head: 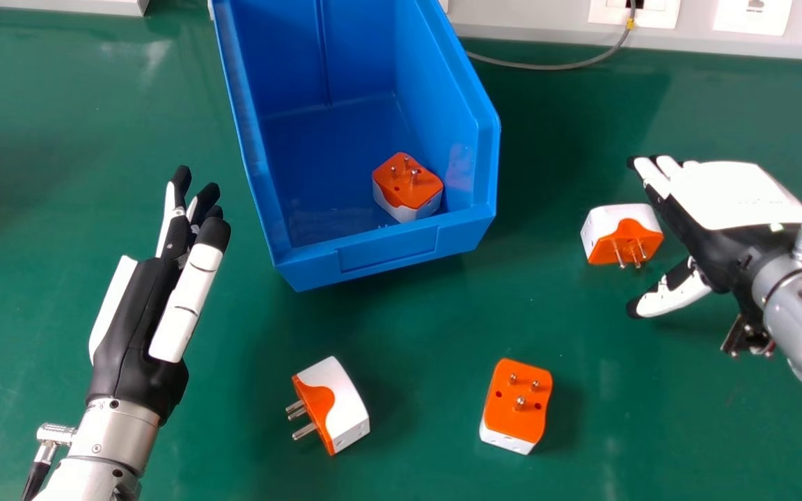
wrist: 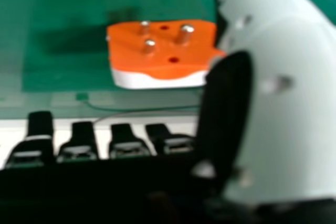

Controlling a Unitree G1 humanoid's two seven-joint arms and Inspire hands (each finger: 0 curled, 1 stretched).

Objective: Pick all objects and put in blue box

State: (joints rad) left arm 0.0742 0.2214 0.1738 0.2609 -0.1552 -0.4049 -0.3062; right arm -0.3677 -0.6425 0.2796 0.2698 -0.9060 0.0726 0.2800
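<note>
"Orange-and-white plug adapter (head: 624, 233), one. Location: green table (head: 81, 104), right of the blue box (head: 387, 250), just beside the right hand (head: 738, 195). Handling, by estimate: light, stiff, hard plastic, slightly slick on the white faces, not fragile."

"Recommended hold?"

"Body only: thumb on one flat side, fingers on the opposite. Three metal pins (wrist: 185, 34) best left out of the grip; pressure there could twist the block."

"Right hand, condition?"

"Fingers extended, thumb well apart from them, nothing clamped. White back uppermost, fingers pointing left over the table, thumb on the side nearer the robot. Forearm enters from the right. Contact with the adapter: none."

"Left hand (head: 140, 320)?"

"Left of the box. Fingers straight and pointing away from the robot, holding nothing."

"Other stock?"

"Boxed adapter (head: 408, 188), one, pins up, by the near right corner. Sideways adapter (head: 338, 410), one, and upturned adapter (head: 516, 407), one, both on the table at the near side of the box."
</note>
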